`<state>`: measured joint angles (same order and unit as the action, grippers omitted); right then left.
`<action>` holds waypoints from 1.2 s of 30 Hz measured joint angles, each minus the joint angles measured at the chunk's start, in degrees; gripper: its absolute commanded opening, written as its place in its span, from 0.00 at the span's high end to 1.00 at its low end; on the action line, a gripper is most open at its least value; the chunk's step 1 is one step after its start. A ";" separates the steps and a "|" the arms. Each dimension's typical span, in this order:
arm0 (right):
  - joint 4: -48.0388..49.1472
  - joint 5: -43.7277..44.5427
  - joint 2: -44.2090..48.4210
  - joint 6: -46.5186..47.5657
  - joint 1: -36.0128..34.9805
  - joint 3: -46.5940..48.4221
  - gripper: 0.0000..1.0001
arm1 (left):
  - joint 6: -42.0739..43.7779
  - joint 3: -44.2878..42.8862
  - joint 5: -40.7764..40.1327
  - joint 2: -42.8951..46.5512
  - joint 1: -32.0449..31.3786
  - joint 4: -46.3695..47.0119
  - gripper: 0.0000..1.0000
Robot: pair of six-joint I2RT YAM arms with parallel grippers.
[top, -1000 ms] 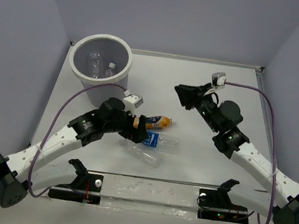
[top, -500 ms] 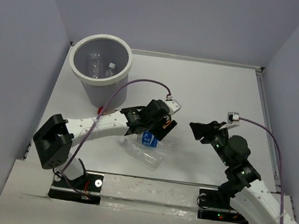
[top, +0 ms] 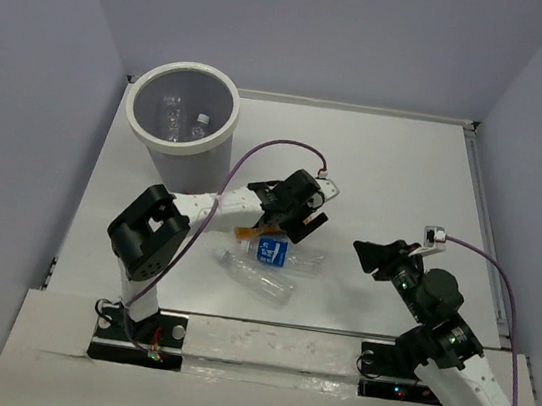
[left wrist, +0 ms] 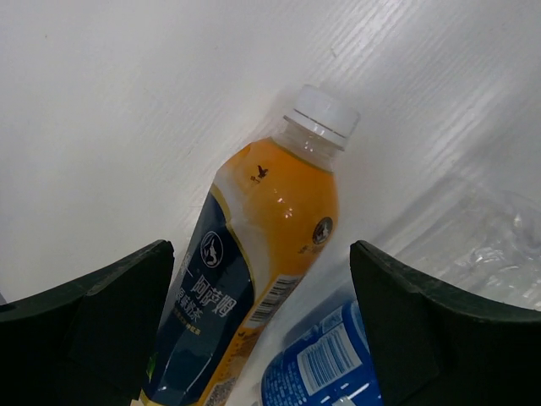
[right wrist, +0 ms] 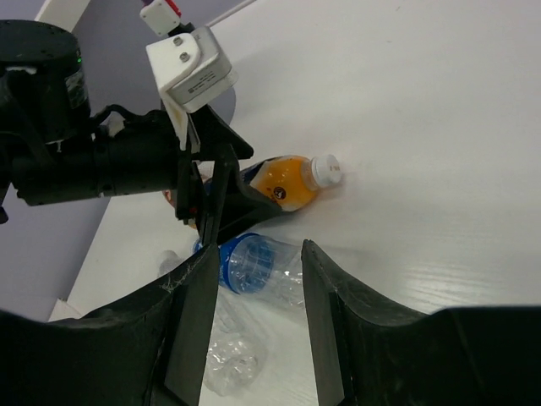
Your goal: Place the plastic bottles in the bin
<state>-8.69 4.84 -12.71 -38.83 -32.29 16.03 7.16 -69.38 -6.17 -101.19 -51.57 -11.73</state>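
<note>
Both pincers are released: the left pincer [left wrist: 260, 279] straddles the orange bottle [left wrist: 275, 203] lying on the desk [left wrist: 101, 101]; the right pincer [right wrist: 256, 254] hovers empty.

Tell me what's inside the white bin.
A clear bottle and a white-capped bottle lie in the bin. Its near rim hides part of the floor.

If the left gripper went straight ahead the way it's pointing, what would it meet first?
The left gripper would most likely meet the orange bottle, which lies centred between its open jaws; the depth is unclear.
</note>
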 measured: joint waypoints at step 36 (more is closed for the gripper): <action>-2.89 -0.85 -7.17 2.86 0.00 3.19 0.49 | 2.95 -8.17 4.26 6.45 3.32 0.35 0.41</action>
<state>-11.57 3.99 -19.88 -35.97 -32.29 19.22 10.11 -77.56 -1.91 -94.74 -48.25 -11.38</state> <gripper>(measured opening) 0.504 0.770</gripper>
